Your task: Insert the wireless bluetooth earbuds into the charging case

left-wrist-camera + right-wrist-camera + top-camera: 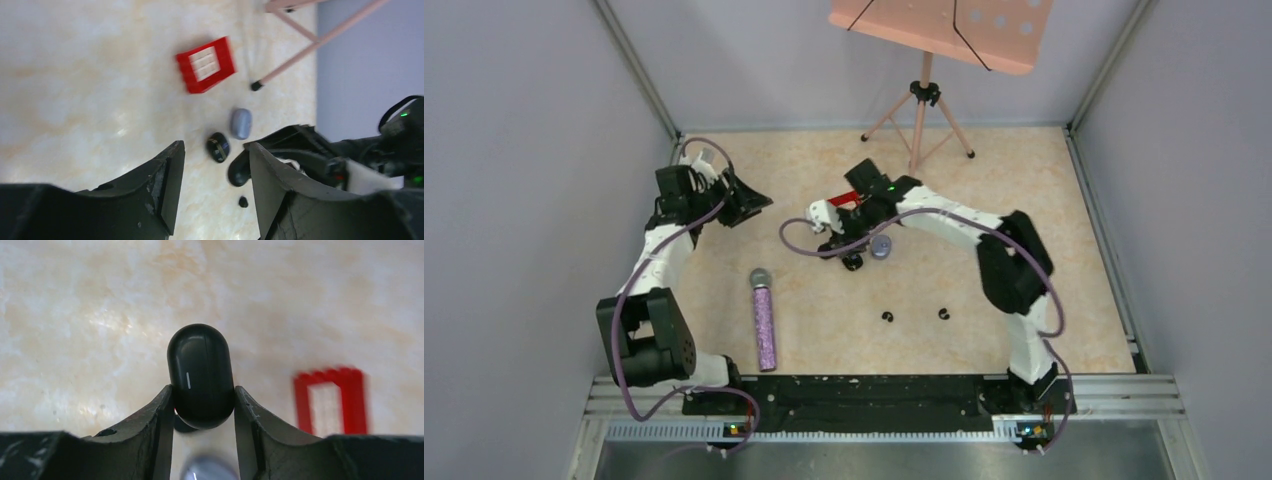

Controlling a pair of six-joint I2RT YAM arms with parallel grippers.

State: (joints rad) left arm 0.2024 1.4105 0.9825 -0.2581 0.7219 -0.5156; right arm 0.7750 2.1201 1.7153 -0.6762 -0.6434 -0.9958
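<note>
My right gripper [202, 395] is shut on a glossy black oval charging case [201, 372], held just above the floor; in the top view this gripper [836, 243] is at mid-table. A grey-blue oval case [881, 246] lies next to it, and a second black case [218, 147] lies close by. Two tiny black earbuds [887, 317] [943, 314] lie nearer the front. One small black earbud [243, 202] shows in the left wrist view. No pinkish earbuds are in view. My left gripper [746, 205] is open and empty, raised to the left, its camera facing the cases.
A glittery purple microphone [765, 322] lies front left. A red block [849, 197] sits behind the right gripper. A pink music stand's tripod [919, 120] stands at the back. Grey walls enclose the table on three sides.
</note>
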